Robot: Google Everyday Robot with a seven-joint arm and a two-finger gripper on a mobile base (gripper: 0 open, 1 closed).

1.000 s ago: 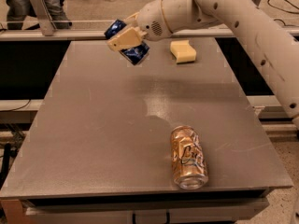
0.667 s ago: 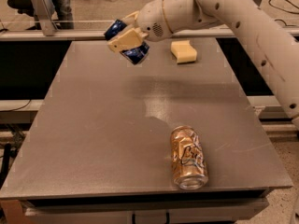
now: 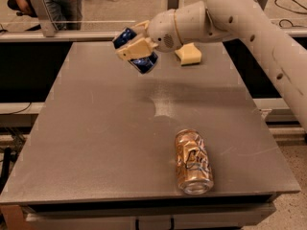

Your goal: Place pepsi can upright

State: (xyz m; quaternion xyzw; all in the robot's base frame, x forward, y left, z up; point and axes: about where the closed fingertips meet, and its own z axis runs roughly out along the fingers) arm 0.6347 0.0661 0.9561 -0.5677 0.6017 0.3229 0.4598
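Gripper (image 3: 133, 49) closed around the tilted pepsi can (image 3: 145, 63), upper centre of the frame.
The can appears to hang clear of the grey table (image 3: 96, 128). A gold can (image 3: 193, 162) lies on its side at lower right, well apart; a yellow block (image 3: 189, 55) sits just beside the arm.

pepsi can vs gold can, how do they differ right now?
Colour: pepsi can is dark blue; gold can is bronze. Support: pepsi can is held tilted above the far side of the table in the hand; gold can lies on its side near the front edge. Gold can looks larger. Shared: neither stands upright.
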